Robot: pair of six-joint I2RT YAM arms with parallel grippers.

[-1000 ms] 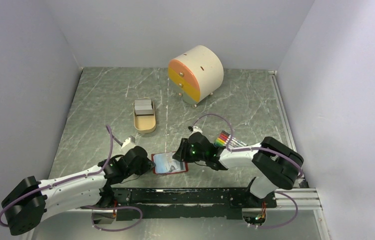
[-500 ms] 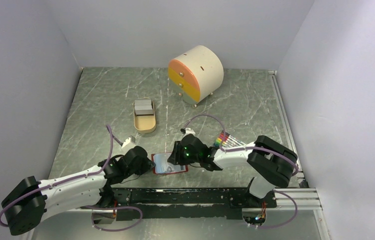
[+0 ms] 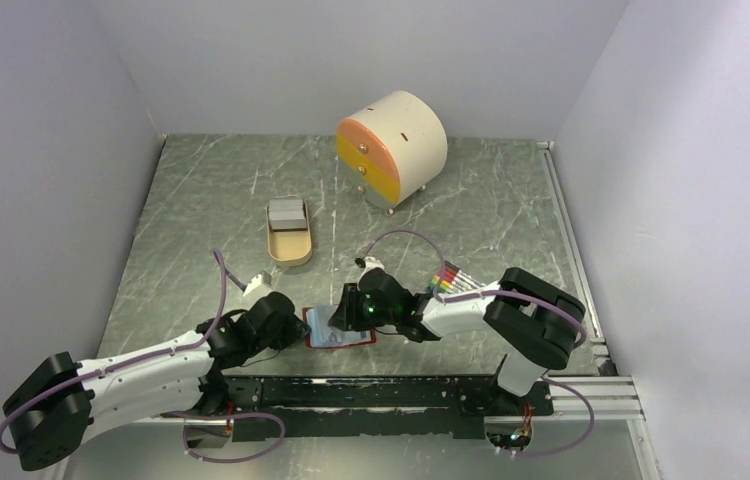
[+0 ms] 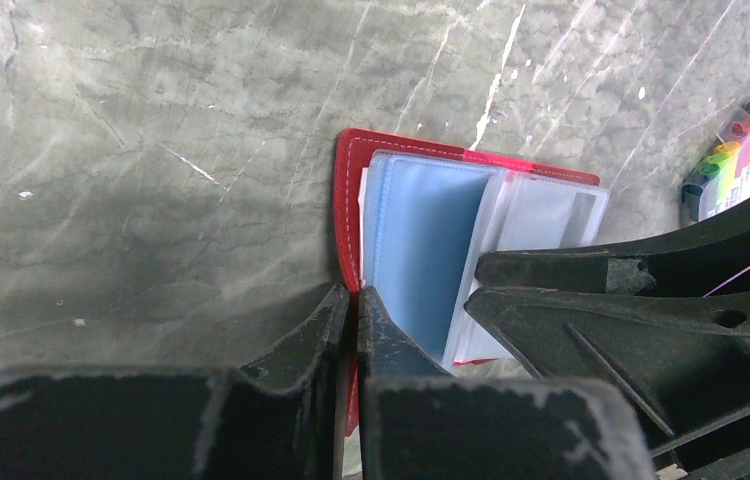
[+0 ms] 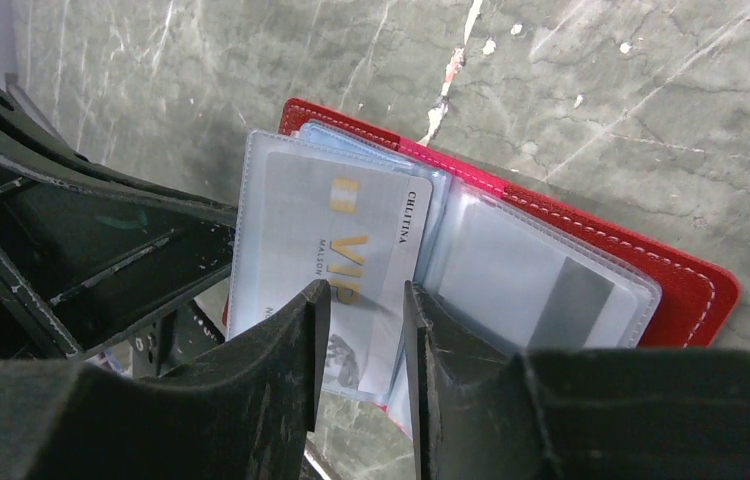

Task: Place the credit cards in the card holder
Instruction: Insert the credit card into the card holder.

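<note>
Your left fingers (image 4: 321,335) clamp the card holder (image 4: 351,170), one credit card (image 5: 351,215) partly in, right fingers' (image 5: 291,365) grasp unclear, more in the tray (image 3: 292,250)

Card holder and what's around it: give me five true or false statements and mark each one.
1. The card holder lies open. True.
2. The left gripper is shut on its red edge. True.
3. The tan tray holds nothing. False: grey credit cards lie in its far end.
4. The rainbow sticks sit inside the tray. False: they lie on the table, apart from it.
5. A silver card printed VIP lies over the card holder's clear pockets. True.
</note>
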